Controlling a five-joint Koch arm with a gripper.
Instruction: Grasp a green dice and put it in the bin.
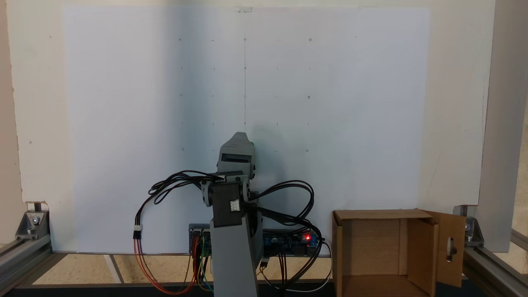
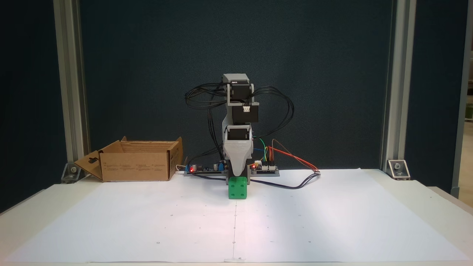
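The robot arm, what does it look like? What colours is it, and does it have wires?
The arm is made of light grey plastic pieces joined by black boxy motors. Black cables loop out from both sides, and one motor has a small white plug. Its grey claw tapers toward the tip. Red, orange and green wires sit near the base.

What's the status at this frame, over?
Claw down over green dice, jaw state unclear. Dice on the white paper. Cardboard box open, path clear.
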